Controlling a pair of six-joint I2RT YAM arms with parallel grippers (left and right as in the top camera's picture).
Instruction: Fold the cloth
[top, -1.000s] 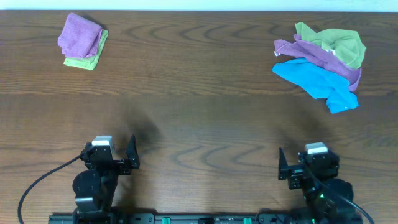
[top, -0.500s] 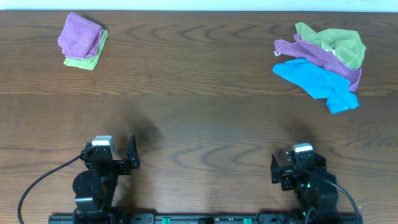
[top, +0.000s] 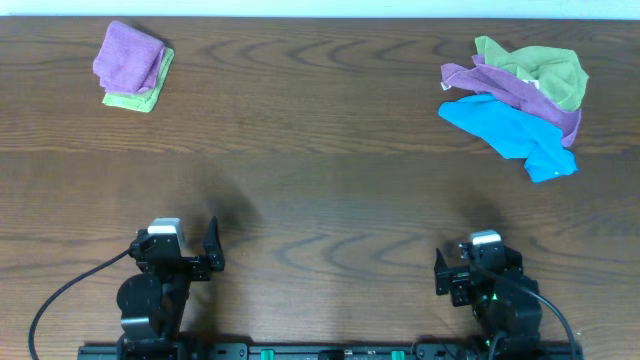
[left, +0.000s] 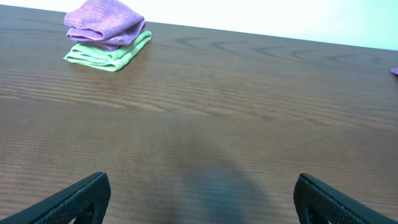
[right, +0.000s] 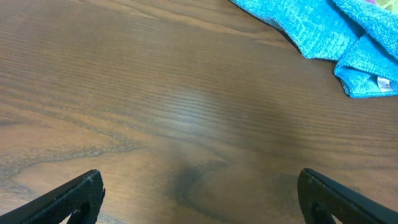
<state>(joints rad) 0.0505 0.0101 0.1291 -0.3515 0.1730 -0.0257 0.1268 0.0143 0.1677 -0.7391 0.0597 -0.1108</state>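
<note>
Right gripper has shifted slightly left and turned over the last second, while the left gripper has not moved at all; likely the right arm is starting its approach toward the cloths, nothing grasped yet. In both wrist views the fingers stand wide apart with only bare wood between them, so both claws are open and empty.

Unfolded pile sits at the far right of the table: blue cloth on top and nearest the robot, purple cloth under it, green cloth lowest at the back; all three crumpled and overlapping. The right wrist view shows the blue cloth at the upper right, a small white tag at its corner; well apart from the fingers.

Far left: a folded stack, folded purple cloth on top of a folded green cloth; probably finished ones, so the task looks partly done.

Nothing lies between the right arm and the pile; the snag is the overlap, since pulling the blue one may drag the purple cloth along.
</note>
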